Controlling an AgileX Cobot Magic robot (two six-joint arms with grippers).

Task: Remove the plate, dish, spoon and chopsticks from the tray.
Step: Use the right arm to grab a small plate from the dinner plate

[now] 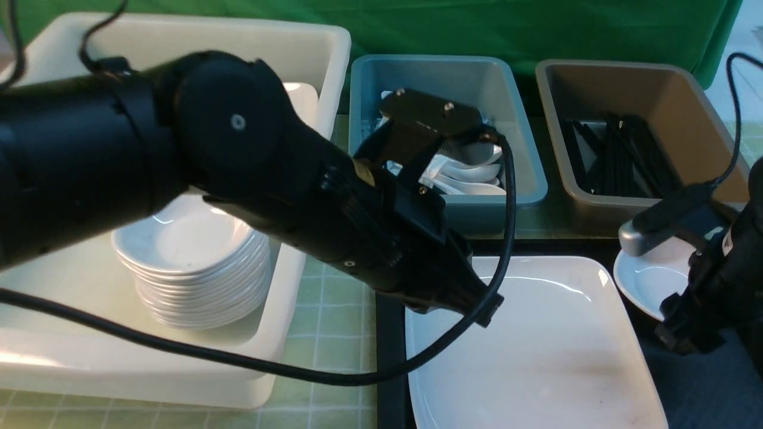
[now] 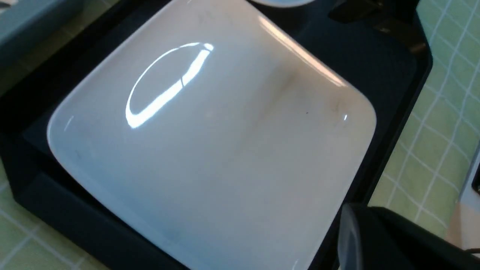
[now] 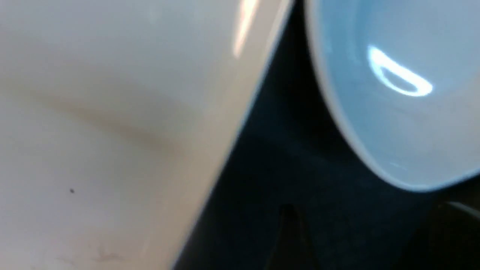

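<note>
1. Closest to my front camera, the left arm (image 1: 238, 167) reaches across to the tray (image 1: 390, 357). Its left gripper (image 1: 474, 301) is clenched, empty as far as I can see, over the far left corner of the plate (image 1: 536, 357).
2. The plate lies flat in the tray.
3. The dish (image 1: 647, 280) sits beside the plate's far right corner, a strip of tray floor between them.
4. The right gripper (image 1: 685, 325) hangs over the dish's near edge; its jaws are open, though I cannot tell whether they are moving.
5. I judge the right arm nearer the dish, the left nearer the plate.
</note>
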